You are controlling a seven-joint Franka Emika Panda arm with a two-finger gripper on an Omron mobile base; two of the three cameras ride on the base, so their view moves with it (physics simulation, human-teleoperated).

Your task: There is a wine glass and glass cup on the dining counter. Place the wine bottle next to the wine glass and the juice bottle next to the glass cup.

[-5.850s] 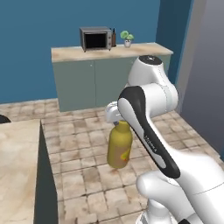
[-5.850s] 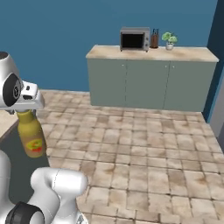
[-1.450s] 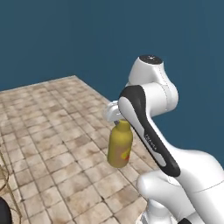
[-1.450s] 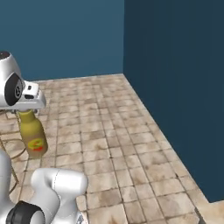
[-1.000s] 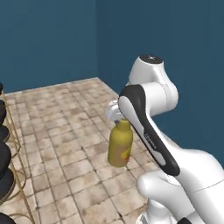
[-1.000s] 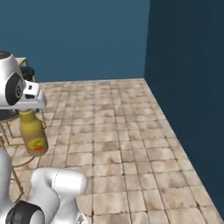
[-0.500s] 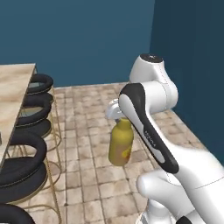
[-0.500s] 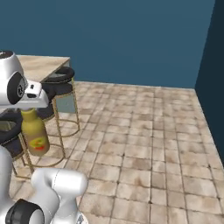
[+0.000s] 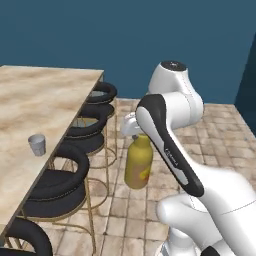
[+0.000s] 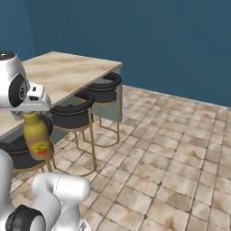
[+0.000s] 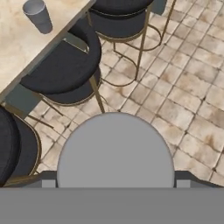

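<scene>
Hanging from the gripper (image 9: 134, 131) by its grey cap, the juice bottle (image 9: 138, 163) is upright in the left base view, off the floor and clear of everything else. Landmark for all positions: the dining counter (image 9: 35, 105). The bottle is to the right of the counter's long edge, beyond the row of black stools (image 9: 65, 180) with thin gold legs that line that edge. The glass cup (image 9: 37, 145) stands upright on the counter top, near the edge that faces the stools — well apart from the bottle, with a stool seat between them. Brown stone floor tiles (image 9: 220, 130) run behind the counter to a dark blue wall (image 9: 125, 40).

Right base view: the gripper (image 10: 32, 107) is closed on the neck of the juice bottle (image 10: 37, 135), red-orange label facing the camera. The bottle hangs in front of the dining counter (image 10: 67, 72), beside its stool side and level with the nearest stool (image 10: 72, 115). A further stool (image 10: 104, 92) stands at the counter's far corner.

Hand view: the grey cap of the juice bottle (image 11: 115, 151) sits between the dark fingertips (image 11: 186, 177) — jaws clamped on it at either side. The glass cup (image 11: 38, 15) is on the dining counter (image 11: 26, 48), close to its edge, with a stool seat (image 11: 65, 65) tucked just under that edge.
</scene>
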